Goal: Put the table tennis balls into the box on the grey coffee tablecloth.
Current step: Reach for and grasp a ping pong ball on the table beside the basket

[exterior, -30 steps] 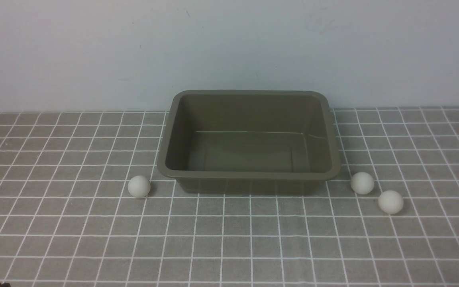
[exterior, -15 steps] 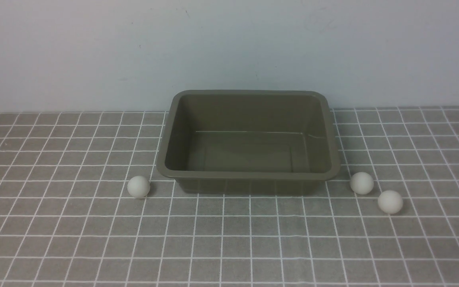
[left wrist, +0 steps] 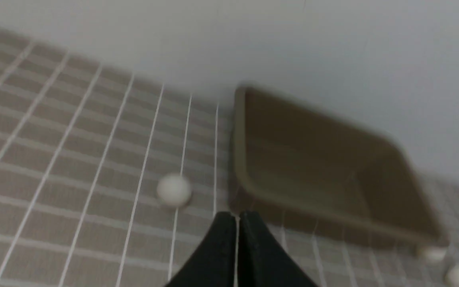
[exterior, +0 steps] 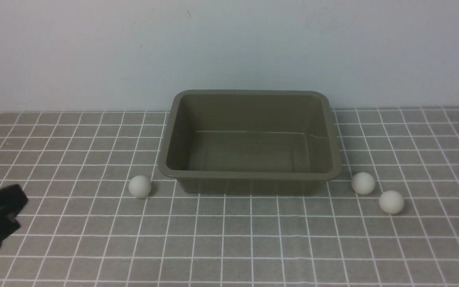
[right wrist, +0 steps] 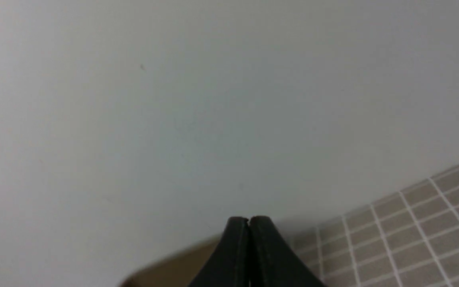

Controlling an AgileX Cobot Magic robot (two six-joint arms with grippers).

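Nothing is done yet: the box [exterior: 249,174] stands empty on the grey coffee tablecloth [exterior: 229,243], with all three table tennis balls outside it. The left ball [exterior: 139,186] lies just beside its near left corner, the inner ball [exterior: 363,183] and outer ball [exterior: 391,202] by the right. The left end effector [left wrist: 237,216], pinched closed and empty, hangs well apart from the left ball. The right end effector [right wrist: 248,220], likewise closed, holds nothing.

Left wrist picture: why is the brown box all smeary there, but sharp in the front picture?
Left wrist view: the olive-brown plastic box and the small white ball beside it are smeared, probably motion blur, while the black left pincer looks crisp. Front view: edges are sharp, light is soft and even, shadows faint.
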